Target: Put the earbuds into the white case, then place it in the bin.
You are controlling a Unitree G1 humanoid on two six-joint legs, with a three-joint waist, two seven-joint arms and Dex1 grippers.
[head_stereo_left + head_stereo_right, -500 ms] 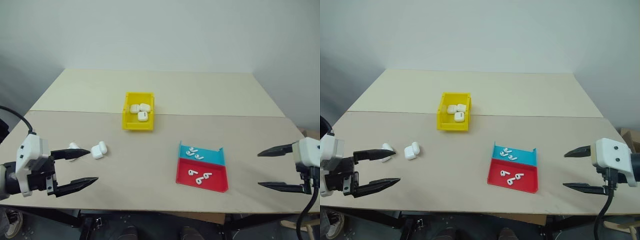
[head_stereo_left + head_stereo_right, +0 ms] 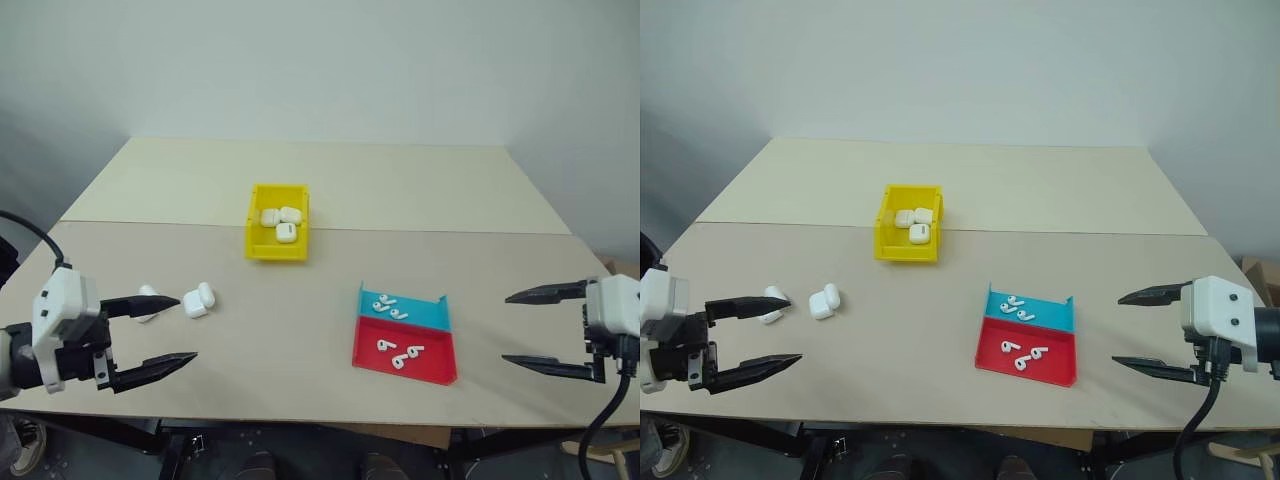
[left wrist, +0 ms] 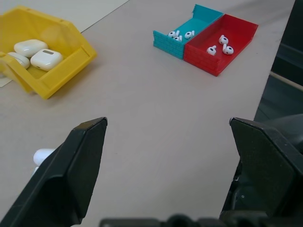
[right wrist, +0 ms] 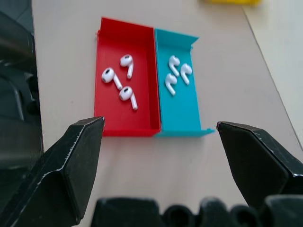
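My left fingers [image 2: 168, 329] are spread wide apart with nothing between them, hovering over the near left corner of the surface [image 2: 300, 300]. My right fingers [image 2: 528, 327] are spread just as wide and empty, hanging at the near right edge.

Just beyond my left fingers lie two white cases [image 2: 198, 300] side by side near the left edge; the one farther left [image 2: 148, 297] is partly hidden behind my upper fingertip. I cannot tell whether their lids are open or closed.

The bin [image 2: 277, 243] sits toward the middle of the surface, slightly left of centre and well away from both near corners. Three more white cases in the bin [image 2: 281, 222] rest together on its floor, touching one another.

Toward the near right, between the bin and my right fingers, a shallow blue tray [image 2: 428, 313] and a shallow red tray [image 2: 432, 357] stand wall to wall, the red one closer to the near edge. The earbuds [image 4: 118, 80] lie loose in them: three in the red tray and three in the blue one [image 4: 177, 73], none touching my fingers.
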